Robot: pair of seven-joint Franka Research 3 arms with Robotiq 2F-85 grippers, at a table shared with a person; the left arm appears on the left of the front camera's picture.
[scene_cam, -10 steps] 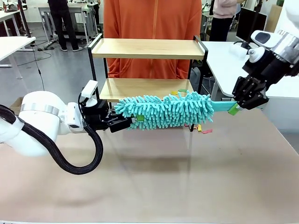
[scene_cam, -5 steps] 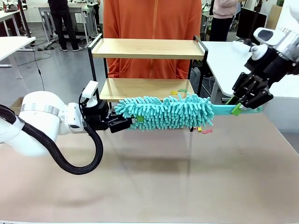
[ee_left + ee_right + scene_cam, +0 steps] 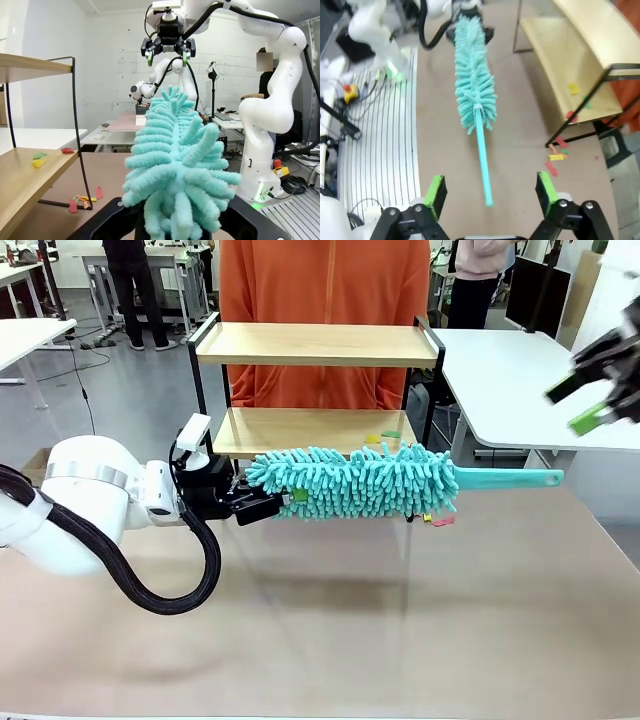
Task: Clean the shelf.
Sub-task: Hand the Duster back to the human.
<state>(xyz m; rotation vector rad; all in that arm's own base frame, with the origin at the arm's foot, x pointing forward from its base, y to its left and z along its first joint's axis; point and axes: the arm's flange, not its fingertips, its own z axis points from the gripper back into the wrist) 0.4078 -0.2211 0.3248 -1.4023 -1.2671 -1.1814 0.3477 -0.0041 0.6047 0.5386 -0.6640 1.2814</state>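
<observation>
The shelf (image 3: 318, 344), a small two-tier rack of light wooden boards in a thin black metal frame, stands at the far side of the brown table (image 3: 330, 630), directly in front of a person in an orange top (image 3: 325, 280).

The left gripper (image 3: 262, 506) is clenched on the fluffy end of a turquoise microfibre duster (image 3: 355, 480) and holds it level above the table, just in front of the lower board. The duster's flat turquoise plastic handle (image 3: 510, 477) projects toward the robot's right with its end free.

The right gripper (image 3: 590, 400) hangs spread wide at the right edge of the front view, above and apart from the handle tip, grasping nothing. In the right wrist view its green pads (image 3: 436, 192) stand far apart on either side of the handle end (image 3: 485, 170) below.

Small coloured paper scraps (image 3: 381, 436) lie on the right end of the lower board; further scraps (image 3: 436, 520) lie on the table beside the rack's right front leg.

No brand, label or legible writing can be made out.
</observation>
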